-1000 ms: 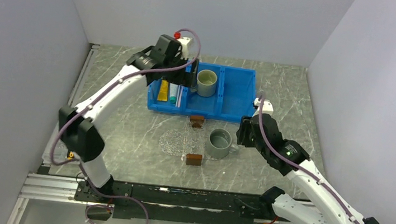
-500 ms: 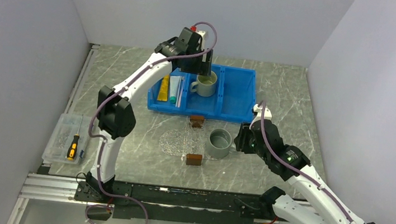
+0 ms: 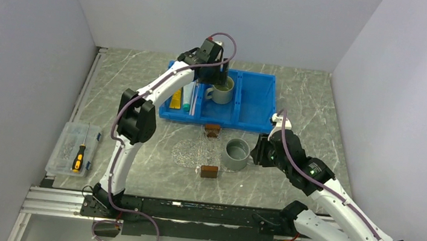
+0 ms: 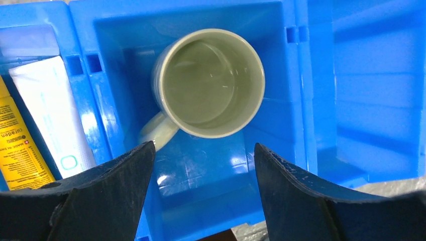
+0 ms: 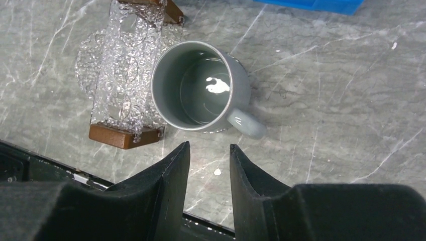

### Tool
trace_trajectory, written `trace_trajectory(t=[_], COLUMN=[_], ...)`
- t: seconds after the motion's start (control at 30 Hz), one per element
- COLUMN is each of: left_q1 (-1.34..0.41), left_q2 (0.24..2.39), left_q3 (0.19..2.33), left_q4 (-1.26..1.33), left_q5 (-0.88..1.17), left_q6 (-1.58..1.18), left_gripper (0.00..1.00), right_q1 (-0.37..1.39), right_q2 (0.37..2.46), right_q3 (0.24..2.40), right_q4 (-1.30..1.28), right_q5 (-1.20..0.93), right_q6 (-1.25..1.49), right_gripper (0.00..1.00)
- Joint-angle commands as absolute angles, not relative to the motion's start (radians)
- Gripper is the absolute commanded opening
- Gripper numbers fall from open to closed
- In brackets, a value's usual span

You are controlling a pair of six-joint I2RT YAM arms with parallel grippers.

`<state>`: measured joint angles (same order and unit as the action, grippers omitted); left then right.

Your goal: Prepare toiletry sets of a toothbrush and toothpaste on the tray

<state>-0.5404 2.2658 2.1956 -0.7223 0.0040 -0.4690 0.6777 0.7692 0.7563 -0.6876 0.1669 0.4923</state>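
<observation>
The blue bin [image 3: 255,104] stands at the back. Its left compartment holds a yellow toothpaste tube [image 3: 176,98] and a white one [image 3: 187,98]; both show in the left wrist view, yellow [image 4: 17,145] and white [image 4: 52,110]. I cannot make out a toothbrush. My left gripper [image 4: 203,150] is open and empty above the pale green mug [image 4: 211,83] in the middle compartment. The clear tray [image 3: 192,151] lies between two brown handles [image 3: 209,171], with a grey mug on its right end. My right gripper [image 5: 209,148] is slightly open and empty, near the grey mug [image 5: 198,85].
The grey mug [image 3: 236,153] stands on the tray's right end. A clear parts box [image 3: 72,148] with a screwdriver [image 3: 78,158] sits at the near left. The bin's right compartment [image 4: 371,85] holds nothing I can see.
My left gripper has moved right from over the tubes' compartment to over the pale green mug. My right gripper has edged slightly towards the grey mug.
</observation>
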Motion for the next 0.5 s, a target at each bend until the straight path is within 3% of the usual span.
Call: trace_trajectory(t=[0.0,0.47], left_q1=[-0.547,-0.558], left_q2=[2.278,2.358], left_q3=[2.237,2.294], left_q4=[-0.653,-0.602], left_q5=[-0.069,-0.156], left_q6=[-0.487,-0.481], left_gripper=[0.78,0.73], right_q1=[0.678,0.678], right_q2=[0.748,0.741], right_q3=[0.745,0.733], right_q4=[-0.642,-0.63], right_q5=[0.142,0.117], right_q6=[0.497,0.481], right_gripper=[0.37,0.35])
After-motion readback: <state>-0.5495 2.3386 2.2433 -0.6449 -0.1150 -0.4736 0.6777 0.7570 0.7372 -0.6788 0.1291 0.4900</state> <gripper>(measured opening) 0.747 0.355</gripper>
